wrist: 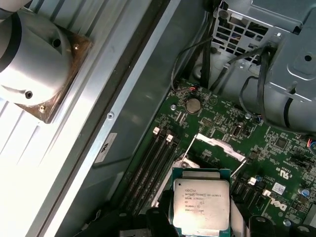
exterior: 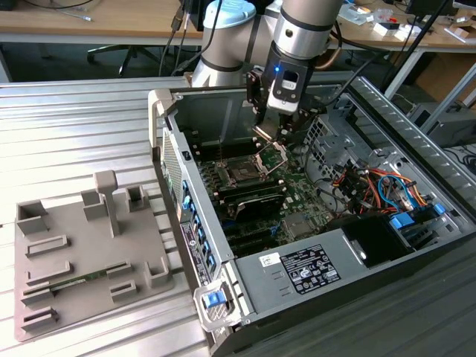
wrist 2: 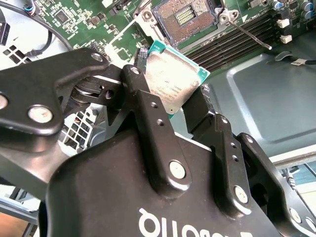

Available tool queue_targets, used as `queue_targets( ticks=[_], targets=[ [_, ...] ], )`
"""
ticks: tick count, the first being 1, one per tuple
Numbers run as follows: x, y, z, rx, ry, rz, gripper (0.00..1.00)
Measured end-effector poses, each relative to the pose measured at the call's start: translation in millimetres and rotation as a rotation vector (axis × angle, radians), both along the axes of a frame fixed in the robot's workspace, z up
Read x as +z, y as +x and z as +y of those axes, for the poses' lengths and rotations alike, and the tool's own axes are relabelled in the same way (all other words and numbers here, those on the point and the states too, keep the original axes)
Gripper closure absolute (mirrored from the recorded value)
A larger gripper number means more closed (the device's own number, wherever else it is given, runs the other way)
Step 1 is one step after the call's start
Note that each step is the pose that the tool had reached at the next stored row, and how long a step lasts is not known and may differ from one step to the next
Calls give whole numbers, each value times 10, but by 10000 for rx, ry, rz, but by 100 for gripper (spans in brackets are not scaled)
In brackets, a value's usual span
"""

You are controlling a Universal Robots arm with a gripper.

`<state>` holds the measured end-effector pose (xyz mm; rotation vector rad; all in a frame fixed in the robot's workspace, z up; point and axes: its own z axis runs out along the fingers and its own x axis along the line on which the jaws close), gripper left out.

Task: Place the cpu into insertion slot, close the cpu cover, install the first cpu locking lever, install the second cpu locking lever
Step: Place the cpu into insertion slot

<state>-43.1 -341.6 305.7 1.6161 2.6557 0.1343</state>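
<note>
My gripper [wrist 2: 170, 101] is shut on the cpu [wrist 2: 170, 74], a flat square chip with a silvery face and green rim, pinched at two opposite edges by the black fingers [wrist 2: 145, 106]. In the first wrist view the cpu [wrist: 201, 202] hangs above the green motherboard. The insertion slot [wrist 2: 185, 17] lies open a short way off from the chip, its dark pin field bare. In the exterior view the gripper [exterior: 277, 135] hovers inside the computer case, just above and behind the insertion slot [exterior: 242, 172]. The cpu cover [exterior: 272, 155] stands tilted up beside the socket. A thin locking lever [wrist 2: 247, 35] sticks out, unlatched.
The open case wall [exterior: 167, 141] rises at the exterior view's left of the socket. Memory slots [wrist: 153, 168] run beside it. A drive cage with cables [exterior: 379, 186] and a power supply [exterior: 312, 271] fill the right. A grey fixture tray [exterior: 82, 245] lies outside the case.
</note>
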Motion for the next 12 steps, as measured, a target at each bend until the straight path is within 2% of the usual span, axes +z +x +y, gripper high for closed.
queue_targets(
  ticks=[12],
  targets=[
    [-1, 0, 0, -324, 1, 0, 45]
  ],
)
